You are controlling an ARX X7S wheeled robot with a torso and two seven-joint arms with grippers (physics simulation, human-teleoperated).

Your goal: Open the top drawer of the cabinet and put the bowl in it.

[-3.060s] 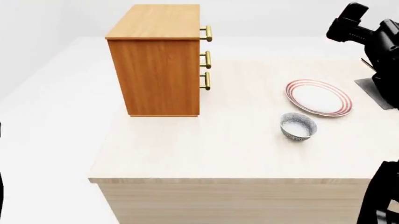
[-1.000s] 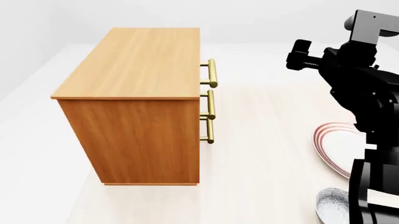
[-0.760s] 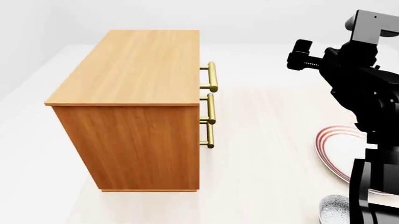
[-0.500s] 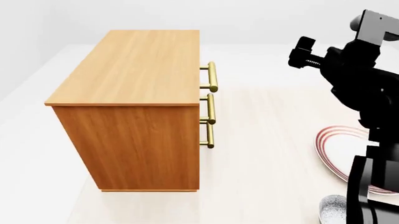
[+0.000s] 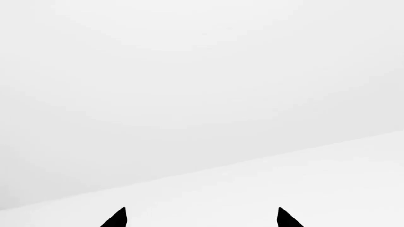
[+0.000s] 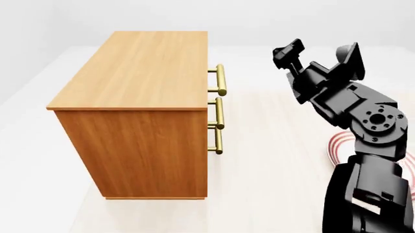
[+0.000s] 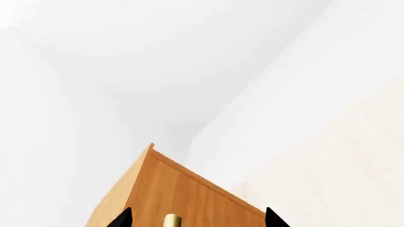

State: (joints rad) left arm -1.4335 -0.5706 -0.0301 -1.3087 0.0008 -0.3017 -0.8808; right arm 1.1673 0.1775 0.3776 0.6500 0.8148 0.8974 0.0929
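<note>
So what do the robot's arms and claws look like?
The right arm is glossy black, built from chunky blocks and round joints with small screw holes. A little white patch shows low on it. Its right gripper is a black fork with two prongs. In the wrist views only pointed black fingertips show, as on the left gripper. No cables are visible.

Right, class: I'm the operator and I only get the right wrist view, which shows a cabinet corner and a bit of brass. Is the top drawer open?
Observer: No. The head view shows the top drawer shut, flush in the cabinet.
Operator: Is my right gripper on its handle?
Observer: No. The right gripper is open in the air, apart from the handle.
Operator: And the left gripper?
Observer: The left gripper is open and empty, facing blank white.
</note>
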